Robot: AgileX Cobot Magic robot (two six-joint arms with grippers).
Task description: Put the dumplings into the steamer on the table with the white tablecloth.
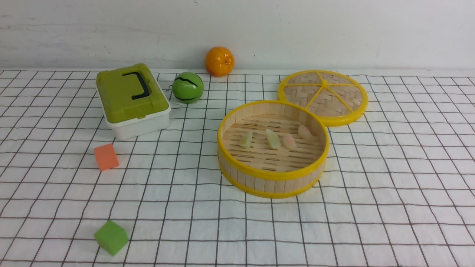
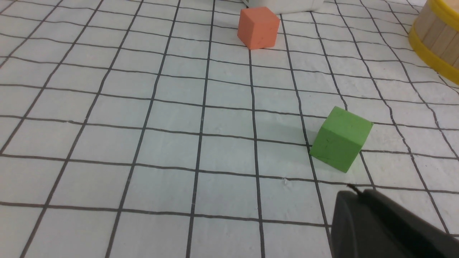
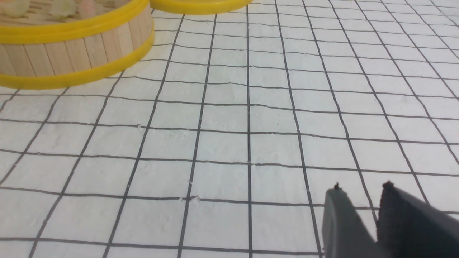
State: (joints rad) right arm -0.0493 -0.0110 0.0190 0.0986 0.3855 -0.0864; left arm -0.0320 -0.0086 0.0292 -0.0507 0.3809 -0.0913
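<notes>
Already all four small translucent dumplings (image 1: 274, 138) lie inside the round bamboo steamer with yellow rims (image 1: 272, 174), right of centre on the white grid-printed surface (image 1: 389, 207). What remains, I judge, is a clean retreat: the left claw (image 2: 362, 200) is closed and empty near the green foam cube (image 2: 340, 143), and the right claw (image 3: 362, 200) stands slightly parted, holding nothing, so both should pull back low and clear of the steamer wall.

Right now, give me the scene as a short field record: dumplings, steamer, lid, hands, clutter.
dumplings: four, two green, two pink, all inside steamer
steamer: open, on white tablecloth
lid: off, flat on cloth behind steamer, to the right
left hand: shut, empty, near green cube
right hand: slightly open, empty, over bare cloth
clutter: orange cube, green box, green ball, orange
</notes>
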